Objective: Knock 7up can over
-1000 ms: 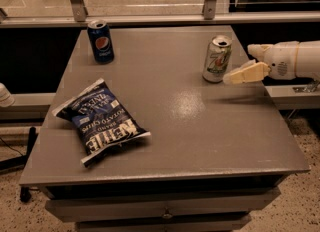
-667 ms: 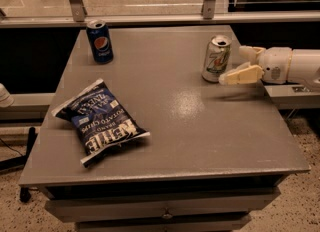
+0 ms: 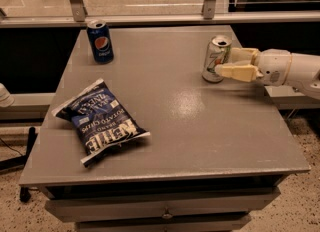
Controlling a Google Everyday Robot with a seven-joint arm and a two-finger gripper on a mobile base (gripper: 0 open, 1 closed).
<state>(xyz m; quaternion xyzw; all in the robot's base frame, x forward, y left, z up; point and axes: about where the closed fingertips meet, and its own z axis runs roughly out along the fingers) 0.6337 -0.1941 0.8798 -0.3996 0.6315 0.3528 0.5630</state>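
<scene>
Hanging over the table point(image 3: 200, 126) edge, the tool point(image 3: 225, 61) is closing around the upright 7up can point(image 3: 215, 56).

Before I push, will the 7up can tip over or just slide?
Likely tips: the 7up can stands upright on a narrow base, with the gripper around it at mid-height. Its top looks opened, so it is probably light. Once down, it may roll across the table.

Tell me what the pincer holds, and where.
Nothing held, as far as shows: the pincer is closing around the upright 7up can.
</scene>
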